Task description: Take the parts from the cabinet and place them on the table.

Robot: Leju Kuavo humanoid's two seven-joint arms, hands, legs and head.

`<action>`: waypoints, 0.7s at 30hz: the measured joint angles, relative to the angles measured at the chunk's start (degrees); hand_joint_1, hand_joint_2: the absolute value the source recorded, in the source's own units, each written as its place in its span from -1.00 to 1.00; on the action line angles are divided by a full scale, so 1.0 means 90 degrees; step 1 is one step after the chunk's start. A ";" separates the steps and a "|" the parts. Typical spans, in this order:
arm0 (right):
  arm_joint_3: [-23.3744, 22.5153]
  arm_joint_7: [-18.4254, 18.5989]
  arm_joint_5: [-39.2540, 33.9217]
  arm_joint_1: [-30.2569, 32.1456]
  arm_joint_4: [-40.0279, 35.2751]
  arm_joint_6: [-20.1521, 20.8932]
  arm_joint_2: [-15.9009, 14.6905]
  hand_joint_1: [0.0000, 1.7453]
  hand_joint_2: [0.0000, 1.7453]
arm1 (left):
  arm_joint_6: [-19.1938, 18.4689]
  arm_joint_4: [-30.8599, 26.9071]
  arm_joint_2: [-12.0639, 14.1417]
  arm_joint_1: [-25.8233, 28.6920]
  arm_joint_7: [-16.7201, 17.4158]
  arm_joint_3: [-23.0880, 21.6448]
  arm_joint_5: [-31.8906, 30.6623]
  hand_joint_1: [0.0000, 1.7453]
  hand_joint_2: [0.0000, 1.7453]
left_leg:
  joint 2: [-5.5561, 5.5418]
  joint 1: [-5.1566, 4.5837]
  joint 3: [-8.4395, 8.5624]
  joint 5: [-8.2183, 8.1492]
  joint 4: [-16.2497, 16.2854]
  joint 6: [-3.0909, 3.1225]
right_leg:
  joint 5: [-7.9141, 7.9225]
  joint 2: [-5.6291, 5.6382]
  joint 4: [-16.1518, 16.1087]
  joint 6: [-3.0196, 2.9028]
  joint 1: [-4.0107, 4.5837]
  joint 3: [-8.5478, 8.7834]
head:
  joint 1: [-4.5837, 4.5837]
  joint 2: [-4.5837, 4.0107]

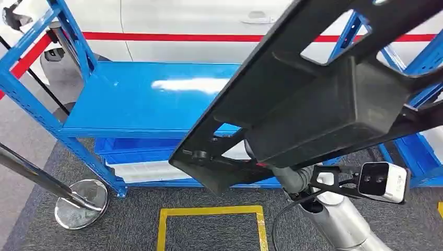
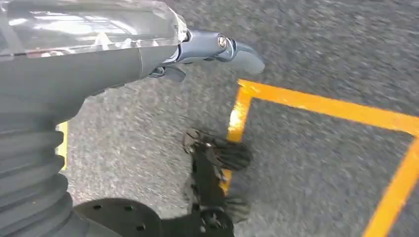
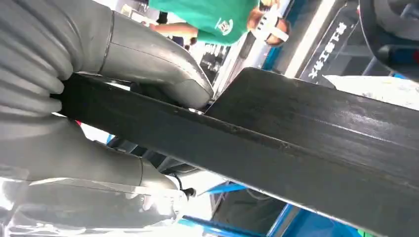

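— Shelving of blue metal (image 1: 136, 99) is seen ahead, its wide top shelf bare and glossy; a white vehicle body with a red stripe (image 1: 177, 31) stands behind it. What is held?

— A long, flat black plastic part with cut-out openings (image 1: 313, 99) is raised slantwise in front of the shelving, above the grey carpeted floor (image 1: 130, 230). It is gripped by the right hand (image 3: 123, 113), thumb on one face and palm on the other.

— And the left hand (image 2: 197, 52)?

— It is hung over the carpet, near yellow floor tape (image 2: 316, 106); nothing is held, and its fingers are open.

— Anything smaller?

— A chrome stanchion base (image 1: 81, 203) is set by the shelving's corner leg.
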 joint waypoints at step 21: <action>0.0228 0.0027 -0.0891 -0.0692 0.0394 -0.0747 -0.0022 0.98 1.00 | -0.0002 0.0017 0.0053 0.0063 -0.0136 0.0066 0.0005 -1.00 1.00 | 0.0055 0.0017 0.0061 -0.0226 0.0817 -0.0362 | 0.1168 -0.0047 -0.1462 -0.0339 0.0046 0.0526 | -0.0002 0.0000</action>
